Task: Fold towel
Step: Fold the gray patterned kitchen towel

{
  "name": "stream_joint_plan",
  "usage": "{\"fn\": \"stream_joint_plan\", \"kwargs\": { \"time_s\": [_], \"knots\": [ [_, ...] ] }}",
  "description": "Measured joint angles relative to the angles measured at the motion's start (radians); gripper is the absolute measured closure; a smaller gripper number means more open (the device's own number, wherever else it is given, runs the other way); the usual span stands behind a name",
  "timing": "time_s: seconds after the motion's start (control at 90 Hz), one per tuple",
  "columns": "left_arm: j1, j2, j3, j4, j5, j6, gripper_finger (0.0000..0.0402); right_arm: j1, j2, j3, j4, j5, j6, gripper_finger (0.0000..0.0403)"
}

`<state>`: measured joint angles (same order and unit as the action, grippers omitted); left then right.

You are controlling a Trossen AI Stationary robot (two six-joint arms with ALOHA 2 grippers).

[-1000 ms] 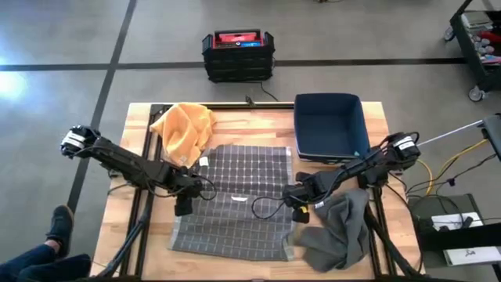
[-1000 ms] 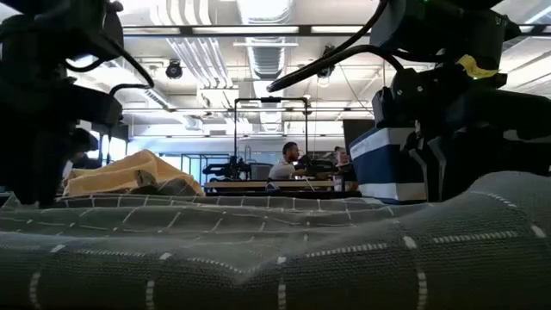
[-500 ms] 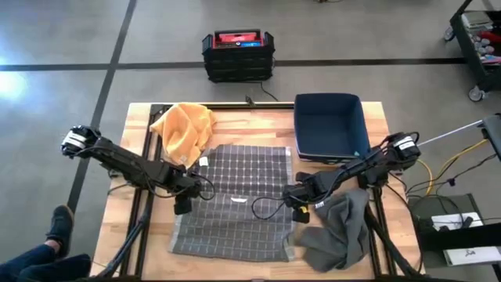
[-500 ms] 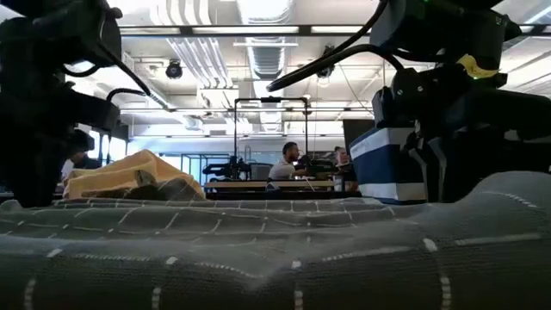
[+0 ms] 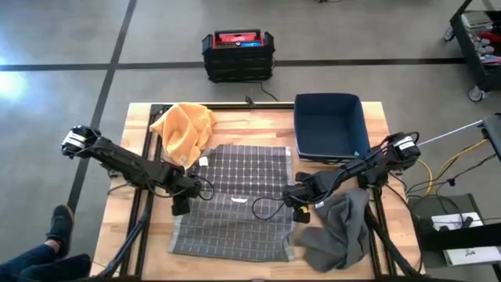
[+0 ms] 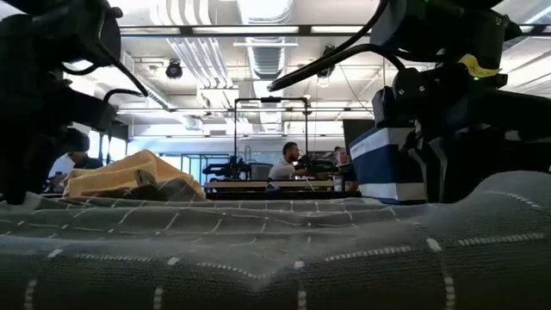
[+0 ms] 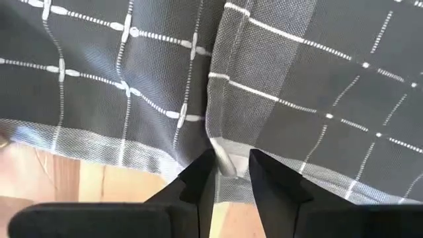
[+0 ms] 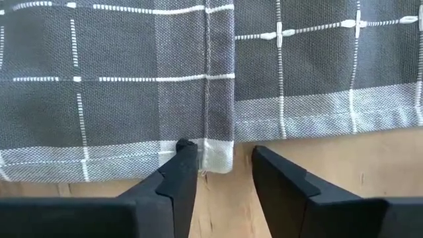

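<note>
A grey checked towel (image 5: 235,200) lies spread flat in the middle of the wooden table. My left gripper (image 5: 182,206) sits low at the towel's left edge, partly open around a small raised fold of the hem. My right gripper (image 5: 296,211) sits low at the towel's right edge and is open. Its fingers stand on either side of a narrow fold of the hem (image 8: 219,155), with bare wood showing between the fold and one finger. In the low view the towel (image 6: 275,250) fills the foreground. My left gripper has a small raised fold of the towel's left hem (image 7: 229,157) between its two parted fingers. The fingers come in low from the table's left side. The rest of the towel lies on the table, with a crease running from the fold into the cloth.
A yellow cloth (image 5: 184,129) lies bunched at the far left, touching the towel's far left corner. A dark blue bin (image 5: 329,125) stands at the far right. A plain grey cloth (image 5: 338,231) lies crumpled at the near right beside my right gripper.
My left gripper has shifted a little toward the table's left edge, staying low at the towel's hem. The towel otherwise lies as before.
</note>
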<state>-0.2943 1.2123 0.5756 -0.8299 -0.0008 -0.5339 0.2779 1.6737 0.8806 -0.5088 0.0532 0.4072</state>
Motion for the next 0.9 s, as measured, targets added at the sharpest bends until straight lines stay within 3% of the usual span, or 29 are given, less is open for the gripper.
{"fn": "stream_joint_plan", "kwargs": {
  "time_s": [0.244,0.467,0.744,0.9],
  "knots": [
    [0.000,0.004,-0.007,0.072,0.019,0.002,0.0333,0.000,0.000,0.000,0.000,0.000,-0.001,0.0277],
    [0.000,0.004,-0.007,0.042,0.018,0.002,0.0395,-0.001,0.000,0.000,-0.001,0.001,-0.007,0.0292],
    [0.000,-0.007,0.026,0.020,0.010,-0.004,0.0400,0.006,-0.013,0.021,-0.011,-0.105,0.016,0.0316],
    [0.000,-0.010,0.034,0.034,0.010,0.016,0.0401,0.004,-0.013,0.017,-0.024,-0.067,0.042,0.0288]
  ]
}}
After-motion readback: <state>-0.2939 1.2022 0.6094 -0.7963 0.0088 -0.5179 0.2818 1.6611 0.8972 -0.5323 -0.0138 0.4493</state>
